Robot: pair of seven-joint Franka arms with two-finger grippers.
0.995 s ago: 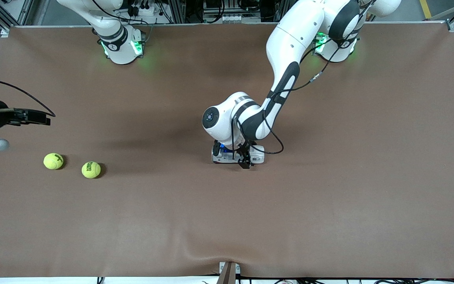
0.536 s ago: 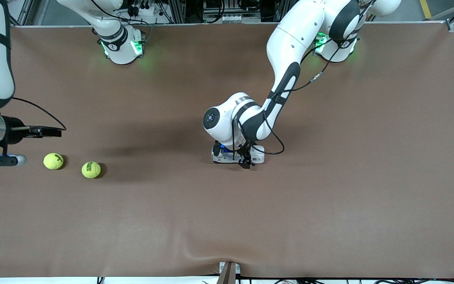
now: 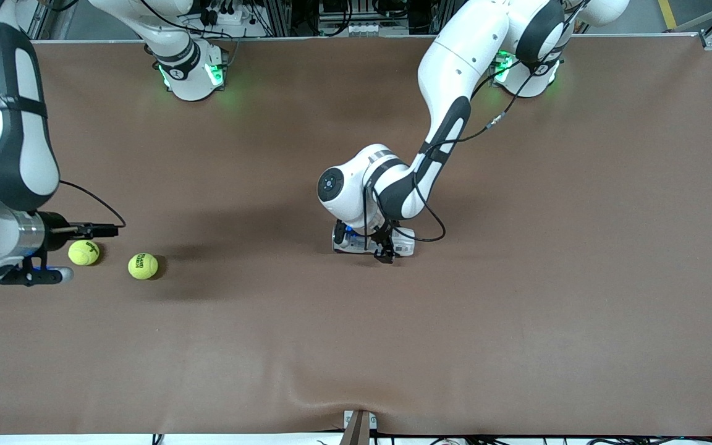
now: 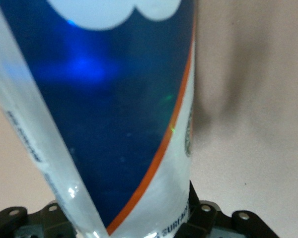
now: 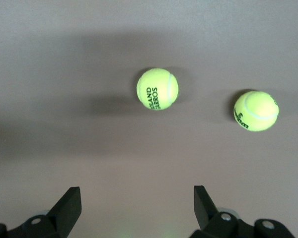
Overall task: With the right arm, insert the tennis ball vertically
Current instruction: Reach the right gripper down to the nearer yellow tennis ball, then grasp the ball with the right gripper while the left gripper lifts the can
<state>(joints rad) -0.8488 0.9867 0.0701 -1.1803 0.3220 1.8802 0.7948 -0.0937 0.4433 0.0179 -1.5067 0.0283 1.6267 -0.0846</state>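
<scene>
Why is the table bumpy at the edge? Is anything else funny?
The brown table cover is puckered into a wrinkle by the clamp at its edge nearest the front camera. Both tennis balls lie loose, undamaged. Nothing else stands out.

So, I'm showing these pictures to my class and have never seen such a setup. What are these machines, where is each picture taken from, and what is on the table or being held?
These are two white robot arms at a brown table. The large picture looks down from a high camera facing them; the other two come from cameras on each arm's wrist. The left gripper, mid-table, is shut on a clear tube with a blue label, which fills its wrist view. The right gripper is open, at the right arm's end of the table, over two yellow tennis balls: one beside the arm, the other slightly nearer the front camera. Neither ball is held.
</scene>
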